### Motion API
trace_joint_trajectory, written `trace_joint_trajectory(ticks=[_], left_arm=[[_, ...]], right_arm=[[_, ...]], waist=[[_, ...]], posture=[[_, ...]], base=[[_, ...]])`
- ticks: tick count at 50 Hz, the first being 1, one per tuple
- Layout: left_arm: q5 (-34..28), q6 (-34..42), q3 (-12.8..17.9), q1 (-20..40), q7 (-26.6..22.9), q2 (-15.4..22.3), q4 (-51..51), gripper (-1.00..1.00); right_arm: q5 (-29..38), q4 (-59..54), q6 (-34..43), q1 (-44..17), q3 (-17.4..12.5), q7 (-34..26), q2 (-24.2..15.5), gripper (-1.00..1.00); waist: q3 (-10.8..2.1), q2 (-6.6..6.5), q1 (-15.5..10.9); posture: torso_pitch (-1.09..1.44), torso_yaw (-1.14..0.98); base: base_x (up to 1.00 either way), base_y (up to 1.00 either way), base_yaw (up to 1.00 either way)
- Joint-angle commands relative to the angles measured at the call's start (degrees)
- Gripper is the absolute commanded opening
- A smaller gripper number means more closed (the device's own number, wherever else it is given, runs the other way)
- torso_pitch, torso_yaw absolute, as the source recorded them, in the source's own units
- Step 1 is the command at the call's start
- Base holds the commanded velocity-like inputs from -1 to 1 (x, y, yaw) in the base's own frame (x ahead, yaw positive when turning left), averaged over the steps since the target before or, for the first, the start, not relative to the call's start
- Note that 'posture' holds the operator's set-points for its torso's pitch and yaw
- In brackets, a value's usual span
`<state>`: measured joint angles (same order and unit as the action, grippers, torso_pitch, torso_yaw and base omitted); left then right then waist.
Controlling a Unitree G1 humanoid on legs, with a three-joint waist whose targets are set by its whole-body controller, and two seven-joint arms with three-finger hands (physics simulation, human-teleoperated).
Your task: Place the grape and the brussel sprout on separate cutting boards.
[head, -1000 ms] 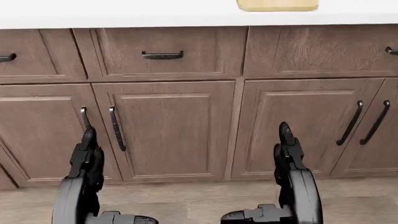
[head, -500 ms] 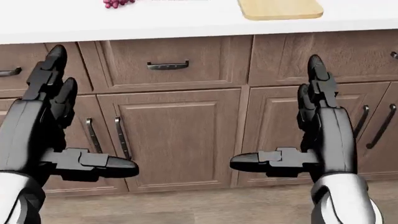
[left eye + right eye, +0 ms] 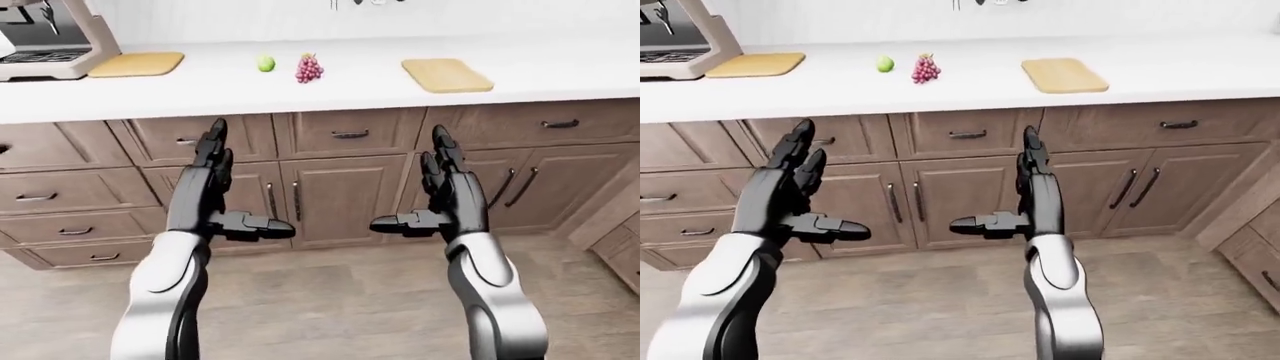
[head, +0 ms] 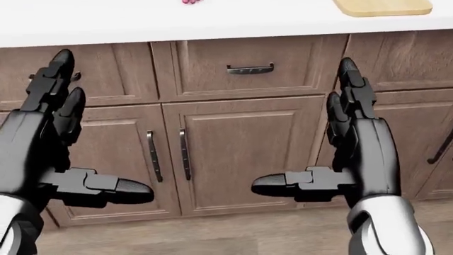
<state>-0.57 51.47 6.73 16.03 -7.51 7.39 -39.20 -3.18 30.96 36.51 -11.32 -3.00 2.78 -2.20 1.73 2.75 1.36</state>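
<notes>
Both hands hang raised over the floor, short of the white counter and holding nothing. The left hand has its fingers stretched straight up and spread, thumb jutting toward 3 o'clock — released, gripping nothing. The right hand mirrors it: fingers extended upward, thumb pointing to 9 o'clock, likewise released. Between the two thumbs lies a bare stretch of brown cabinet doors.

On the counter, in the left-eye view, the grape — a small purple bunch — sits at about 12 o'clock from the gap between the hands, well beyond them. Just beside it, at its 9 o'clock, rests the brussel sprout, a small green ball; the two look apart rather than touching, though at this size that is hard to be sure of.

One cutting board lies at 3 o'clock of the grape, pale wood, flat on the counter. A second cutting board lies at 9 o'clock of the sprout, next to a coffee machine at the view's upper left corner. Both boards are bare.

The head view shows mostly drawer fronts and the two dark hands.
</notes>
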Motion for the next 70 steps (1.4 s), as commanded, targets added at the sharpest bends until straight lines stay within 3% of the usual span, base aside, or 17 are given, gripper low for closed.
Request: trace_joint_trajectory(ticks=[1,6,10,11,12,24,36,43,45,47,49,51,57,60,62,67,70], left_arm=[[-0.5,-2.12,0.84,1.39,0.24,0.64,-2.18,1.0],[-0.7,-3.19,0.9,0.81,0.02,0.44,-1.58,1.0],[-0.34,2.41,2.37,4.86,-0.72,2.16,-4.08,1.0],[-0.07,3.81,2.91,6.27,-0.78,2.74,-4.32,1.0],[0.04,5.14,2.93,7.21,-0.73,3.21,-4.97,1.0],[-0.19,9.34,2.28,10.01,-1.26,4.55,-7.24,1.0],[-1.76,11.18,1.01,11.79,-2.09,4.4,-8.14,1.0],[-1.82,13.69,1.54,14.39,-2.66,5.13,-8.9,1.0],[-1.64,13.77,1.74,14.56,-2.69,5.2,-9.05,1.0],[-1.34,15.36,2.25,15.58,-2.87,5.69,-9.9,1.0],[-0.9,16.12,2.92,16.21,-2.98,6.1,-10.3,1.0],[-0.43,16.23,3.49,16.37,-2.98,6.47,-10.44,1.0],[0.82,18.51,4.45,17.61,-2.82,7.77,-11.79,1.0],[1.11,18.44,4.49,17.81,-2.66,8.17,-11.53,1.0],[1.24,18.85,4.46,18.17,-2.55,8.31,-11.63,1.0],[1.66,19.83,4.86,18.95,-2.49,8.9,-12.01,1.0],[1.91,19.41,5.22,18.72,-2.58,9.1,-11.92,1.0]], right_arm=[[0.12,2.26,-2.4,-1.25,0.69,-0.3,0.01,1.0],[0.33,2.11,-2.61,-0.98,0.96,-0.45,0.23,1.0],[0.33,3.64,-0.06,-2.63,1.0,-0.41,0.22,1.0],[0.35,4.24,0.73,-3.06,1.16,-0.35,0.21,1.0],[0.41,4.92,1.36,-3.22,1.42,-0.34,0.26,1.0],[-1.18,6.22,2.88,-4.43,-0.12,-0.09,0.19,1.0],[-5.41,9.73,6.86,-6.49,-3.07,2.19,-1.94,1.0],[-8.23,13.74,12.52,-9.73,-4.96,3.84,-3.54,1.0],[-8.76,14.48,13.73,-10.62,-5.28,4.35,-4.08,1.0],[-10.23,16.49,16.35,-11.94,-6.12,4.96,-4.47,1.0],[-11.43,17.2,17.94,-13.31,-6.83,5.87,-4.86,1.0],[-12.59,18.5,19.66,-14.88,-7.32,6.8,-5.6,1.0],[-15.15,20.36,21.47,-16.28,-8.75,8.4,-6.88,1.0],[-16.32,20.17,20.77,-16.04,-9.4,9.07,-7.41,1.0],[-16.67,20.42,20.61,-15.68,-9.28,9.35,-7.67,1.0],[-17.16,20.16,19.61,-14.77,-8.89,9.56,-8.03,1.0],[-17.15,20.06,19.23,-14.53,-8.71,9.66,-8.07,1.0]], waist=[[-1.6,0.51,-0.35],[-0.65,-1.88,-0.04],[-3.17,-8.76,0.29],[0.55,-7.21,0.21],[1.42,-7.33,0.52],[0.95,-3.35,-0.26],[0.73,-5.97,-1.3],[-0.81,-5.51,-2.94],[-1.75,-4.19,-3.72],[-1.81,1.5,-3.46],[2.42,0.81,-3.23],[0.26,1.16,-2.28],[0.53,-0.13,-2.55],[-0.07,-2.17,-3.52],[0.14,-5.55,-4.46],[-1.47,-4.54,-3.25],[1.32,-1.94,-2.76]], posture=[[0.0,0.0],[0.0,0.0],[0.0,0.0],[0.0,0.0],[0.0,0.0],[0.0,0.0],[0.0,0.0],[0.0,0.0],[0.0,0.0],[0.0,0.0],[0.0,0.0],[0.0,0.0],[0.0,0.0],[0.0,0.0],[0.0,0.0],[0.0,0.0],[0.0,0.0]], base=[[0.0,0.63,0.0],[0.0,0.62,0.0],[0.11,0.54,0.0],[0.45,0.23,0.0],[0.48,0.18,0.0],[0.71,-0.03,0.0],[0.82,-0.46,0.0],[0.82,-0.41,0.0],[0.82,-0.11,0.0],[0.76,0.0,0.0],[0.47,0.0,0.0],[0.11,0.0,0.0],[0.01,0.15,0.0],[0.0,0.23,0.0],[0.0,0.23,0.0],[-0.21,0.55,0.0],[-0.78,0.9,0.0]])
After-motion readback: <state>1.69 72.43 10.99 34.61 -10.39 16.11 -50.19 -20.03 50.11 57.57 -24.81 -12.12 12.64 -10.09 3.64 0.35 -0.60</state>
